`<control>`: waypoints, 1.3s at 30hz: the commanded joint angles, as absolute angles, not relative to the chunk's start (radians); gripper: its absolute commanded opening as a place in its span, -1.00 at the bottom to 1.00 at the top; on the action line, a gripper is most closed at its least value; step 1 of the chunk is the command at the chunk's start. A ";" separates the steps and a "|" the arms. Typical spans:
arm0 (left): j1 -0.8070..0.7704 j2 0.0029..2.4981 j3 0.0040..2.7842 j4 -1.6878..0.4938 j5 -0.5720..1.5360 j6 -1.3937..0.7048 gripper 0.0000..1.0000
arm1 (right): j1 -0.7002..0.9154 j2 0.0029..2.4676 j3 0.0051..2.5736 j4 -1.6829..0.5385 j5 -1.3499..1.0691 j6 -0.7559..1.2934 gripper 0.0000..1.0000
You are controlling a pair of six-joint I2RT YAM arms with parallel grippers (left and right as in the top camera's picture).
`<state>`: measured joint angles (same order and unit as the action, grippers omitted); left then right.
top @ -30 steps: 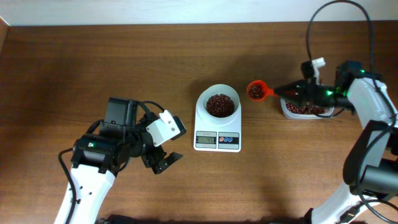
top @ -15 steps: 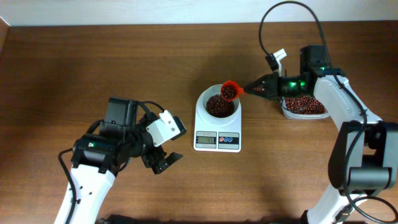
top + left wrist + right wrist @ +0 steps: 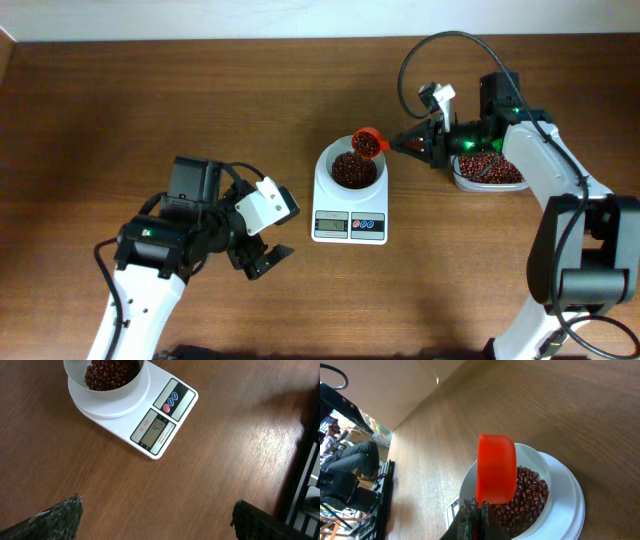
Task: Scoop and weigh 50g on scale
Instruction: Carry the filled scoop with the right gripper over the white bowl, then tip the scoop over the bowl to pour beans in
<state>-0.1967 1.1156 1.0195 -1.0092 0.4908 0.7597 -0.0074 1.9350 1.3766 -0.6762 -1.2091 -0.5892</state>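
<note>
Here the orange scoop (image 3: pixel 369 142) is being pinched by its handle in the right gripper (image 3: pixel 411 145) and tilted over the white bowl (image 3: pixel 327 160). The beans (image 3: pixel 352 168) are lying heaped inside, on the scale (image 3: pixel 350 222). The left gripper (image 3: pixel 270 233) is being held spread wide, well apart from it.

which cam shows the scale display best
Left wrist: the scale sits close, its display unobstructed and large. Overhead shows the display tiny. Right wrist shows mostly the bowl and scoop, the display nearly cut off.
</note>
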 commanded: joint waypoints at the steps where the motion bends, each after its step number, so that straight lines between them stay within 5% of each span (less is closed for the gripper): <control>1: -0.192 1.113 1.036 -1.008 0.508 0.773 0.98 | 0.001 1.942 1.379 -0.676 -1.245 -0.633 -0.92; 39: -0.192 1.113 1.036 -1.008 0.508 0.773 0.98 | 0.000 1.942 1.379 -0.744 -1.271 -0.515 -0.92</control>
